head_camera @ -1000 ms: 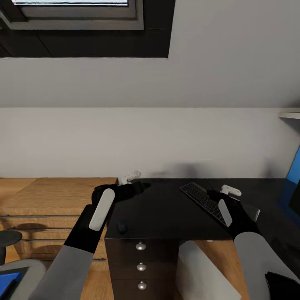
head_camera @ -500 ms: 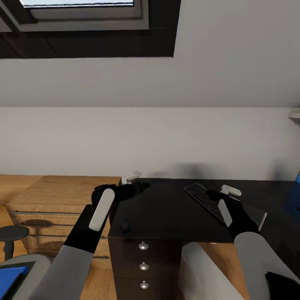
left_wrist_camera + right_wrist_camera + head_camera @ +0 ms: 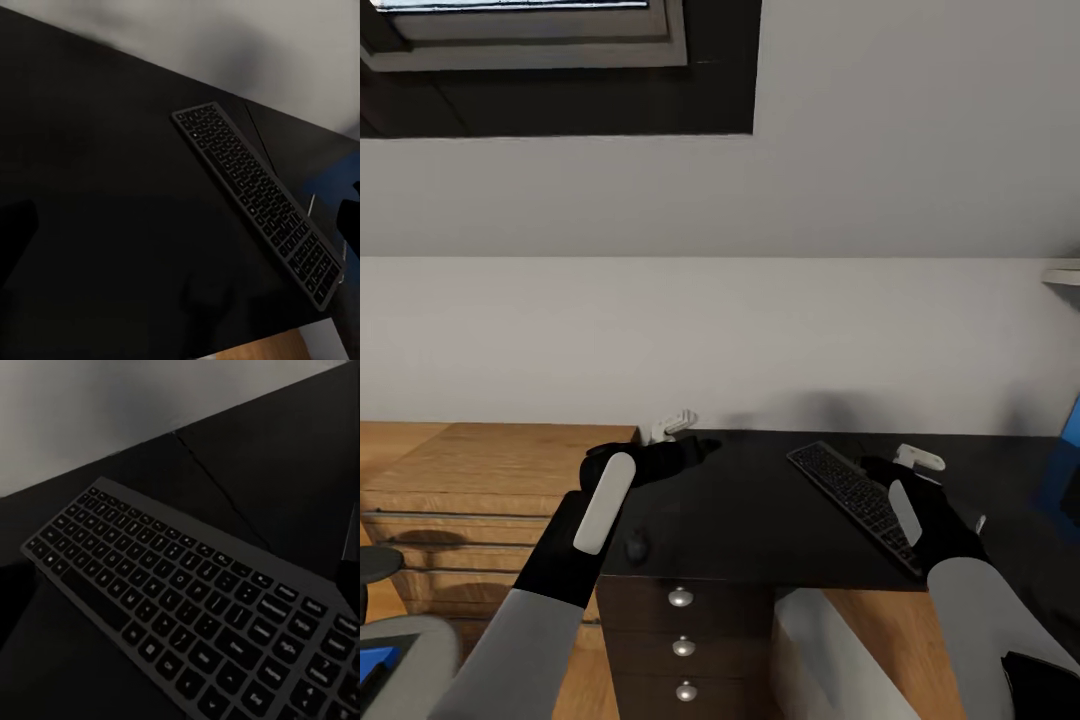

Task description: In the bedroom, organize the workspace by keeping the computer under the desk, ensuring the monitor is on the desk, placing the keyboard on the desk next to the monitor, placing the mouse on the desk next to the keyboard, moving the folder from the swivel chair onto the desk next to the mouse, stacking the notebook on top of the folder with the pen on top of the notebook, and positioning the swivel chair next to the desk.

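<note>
At the lower left edge sits the grey padded swivel chair (image 3: 400, 655) bearing the blue folder (image 3: 370, 665), beside a wooden chest (image 3: 480, 480). Mid-frame, the left gripper (image 3: 672, 425) hovers over the matte black desk (image 3: 750, 520); its jaw gap cannot be told. Right of centre, the flat keyboard (image 3: 855, 492) lies diagonally under the right gripper (image 3: 920, 460), whose jaw gap cannot be told either.

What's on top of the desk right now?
On the desk lie the keyboard, set at an angle, and a small dark mouse near the front left corner. The right arm covers the keyboard's near end.
</note>
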